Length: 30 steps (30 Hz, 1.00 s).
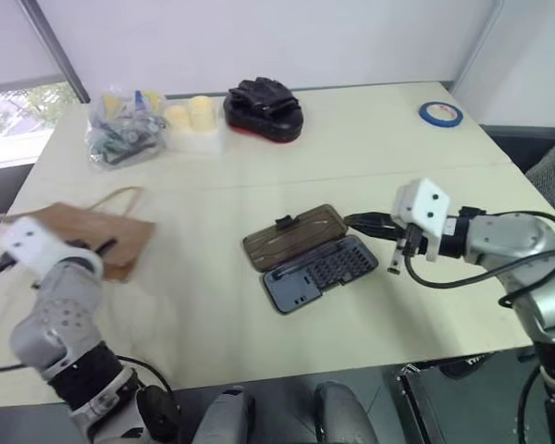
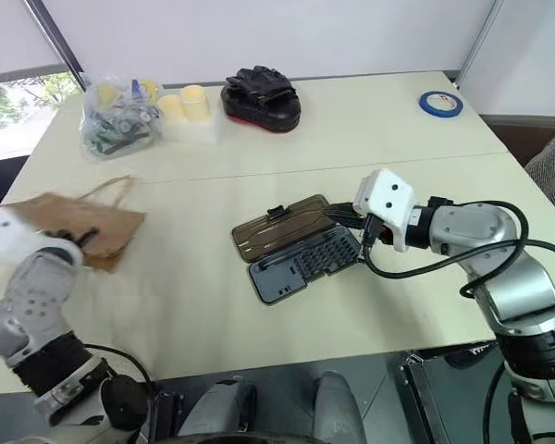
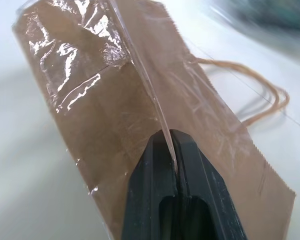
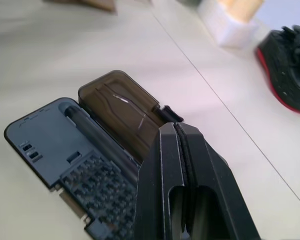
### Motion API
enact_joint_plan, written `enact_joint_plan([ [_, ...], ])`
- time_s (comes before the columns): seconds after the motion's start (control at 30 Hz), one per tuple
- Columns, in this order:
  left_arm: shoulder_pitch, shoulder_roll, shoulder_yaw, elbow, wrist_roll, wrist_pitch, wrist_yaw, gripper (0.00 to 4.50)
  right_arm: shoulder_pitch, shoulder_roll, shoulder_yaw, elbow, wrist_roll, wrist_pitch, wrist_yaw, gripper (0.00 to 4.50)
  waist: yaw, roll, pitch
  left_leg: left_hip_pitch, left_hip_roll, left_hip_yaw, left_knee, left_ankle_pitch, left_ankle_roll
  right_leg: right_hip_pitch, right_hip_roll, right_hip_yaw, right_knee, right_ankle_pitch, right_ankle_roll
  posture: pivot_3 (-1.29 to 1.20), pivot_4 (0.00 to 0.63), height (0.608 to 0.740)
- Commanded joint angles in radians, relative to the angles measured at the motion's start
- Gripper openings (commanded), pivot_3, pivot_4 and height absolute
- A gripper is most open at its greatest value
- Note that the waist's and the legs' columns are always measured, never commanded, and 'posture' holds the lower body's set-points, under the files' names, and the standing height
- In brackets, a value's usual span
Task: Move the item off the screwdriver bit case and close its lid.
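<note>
At the middle of the table (image 1: 213, 314), the screwdriver bit case (image 1: 320, 272) lying open and flat, rows of bits exposed, the lid (image 1: 294, 236) folded back on the far side with its small latch tab at the far edge. Nothing resting on case or lid now. Well apart, near the table's left edge, the paper bag (image 1: 102, 236), handles trailing away from the robot, pinched along one edge by the left gripper (image 3: 171, 150), its jaws pressed together on the paper. Just beside the case's right end, the right gripper (image 4: 179, 131), fingers pressed together on nothing, pointing toward the lid's right end. Farther out along the far edge: a clear plastic bag of parts (image 1: 120, 129), pale yellow cups (image 1: 192, 116), a black pad with a red rim (image 1: 265, 109), a roll of blue tape (image 1: 440, 114). Judged from here, bag removal nearly done, lid closing not yet begun. Risks: bag slipping off the table's left edge if dropped there; case sliding away rather than closing if pushed low on the lid by closed fingers with nothing bracing the base; latch failing to snap without a firm press at the tab.
</note>
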Motion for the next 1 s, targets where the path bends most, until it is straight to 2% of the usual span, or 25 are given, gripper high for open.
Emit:
enact_joint_plan([
  [0.03, 0.021, 0.035, 0.041, 0.021, 0.015, -0.079, 0.009, 0.02, -0.038, 0.013, 0.007, 0.012, -0.009, -0.038, 0.022, 0.00, 0.008, 0.000, 0.000, 0.000, 0.000, 0.000, 0.000, 0.000, 0.000, 0.000, 0.000, 0.000, 0.000, 0.000, 0.000, 0.00, 0.150, 0.740],
  [0.4, 0.052, 0.023, 0.040, 0.102, 0.005, -0.155, 0.037, 0.02, -0.045, 0.020, 0.005, 0.019, -0.021, -0.044, 0.031, 0.00, 0.016, -0.002, -0.001, 0.000, 0.000, 0.000, 0.000, 0.000, -0.001, 0.001, 0.000, 0.000, 0.000, 0.000, 0.000, 0.00, 0.150, 0.740],
  [0.5, 0.052, 0.015, 0.029, 0.103, 0.012, -0.183, 0.051, 0.93, -0.034, 0.016, -0.005, 0.007, -0.019, -0.036, 0.026, 0.00, 0.016, -0.002, -0.001, 0.000, 0.000, 0.000, 0.000, 0.000, -0.001, 0.000, 0.000, 0.000, 0.000, 0.000, 0.000, 0.00, 0.150, 0.740],
  [0.73, 0.077, 0.012, -0.006, 0.061, 0.017, -0.158, 0.076, 4.45, -0.006, 0.012, -0.016, -0.019, -0.016, -0.023, 0.015, 0.00, 0.016, -0.002, -0.001, 0.000, 0.000, 0.000, 0.000, 0.000, -0.001, 0.000, 0.000, 0.000, 0.000, 0.000, 0.000, 0.00, 0.150, 0.740],
  [0.83, 0.100, 0.000, -0.012, 0.003, -0.060, -0.063, 0.049, 4.45, 0.006, 0.012, -0.019, -0.026, -0.018, -0.023, 0.015, 0.00, 0.015, -0.002, -0.001, 0.000, 0.000, 0.000, 0.000, 0.000, -0.001, 0.000, 0.000, 0.000, 0.000, 0.000, 0.000, 0.00, 0.150, 0.740],
  [1.0, 0.182, -0.006, -0.013, -0.136, -0.302, 0.197, -0.056, 4.45, 0.007, 0.018, -0.015, -0.024, -0.019, -0.025, 0.014, 0.00, 0.016, -0.002, -0.001, 0.000, 0.000, 0.000, 0.000, 0.000, -0.001, 0.000, 0.000, 0.000, 0.000, 0.000, 0.000, 0.00, 0.150, 0.740],
])
